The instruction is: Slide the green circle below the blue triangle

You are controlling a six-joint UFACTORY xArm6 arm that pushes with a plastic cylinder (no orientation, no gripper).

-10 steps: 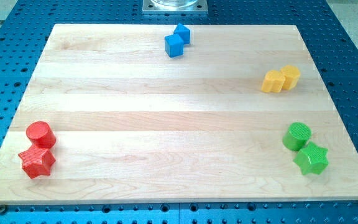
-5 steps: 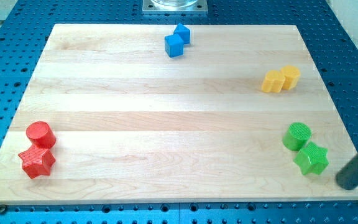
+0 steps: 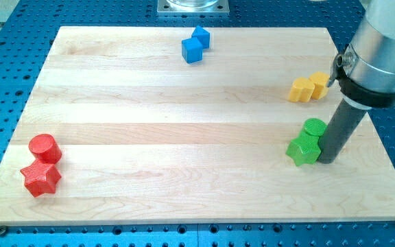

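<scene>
At the near left of the wooden board (image 3: 184, 89) sits a red cylinder (image 3: 44, 147), with a red star (image 3: 40, 178) touching it on its near side; both are well apart from everything else; far along the board, a little left of its middle, stand two blue blocks: a blue cube (image 3: 192, 50) and, touching its far right corner, a second blue block (image 3: 201, 36) whose shape I cannot make out for certain; to the right, at mid depth, two yellow blocks sit side by side and touching, the left yellow block (image 3: 300, 90) and the right yellow block (image 3: 319, 83), partly behind the arm; nearer, on the right, the green star (image 3: 303, 149) lies with the green circle (image 3: 315, 128) touching its far right side; my tip (image 3: 327, 160) rests just right of the pair, the dark rod pressed against the right edge of both; the arm carries no pincer, only this rod, so nothing is grasped; the green circle is well apart from the blue blocks, near and right of them.
</scene>
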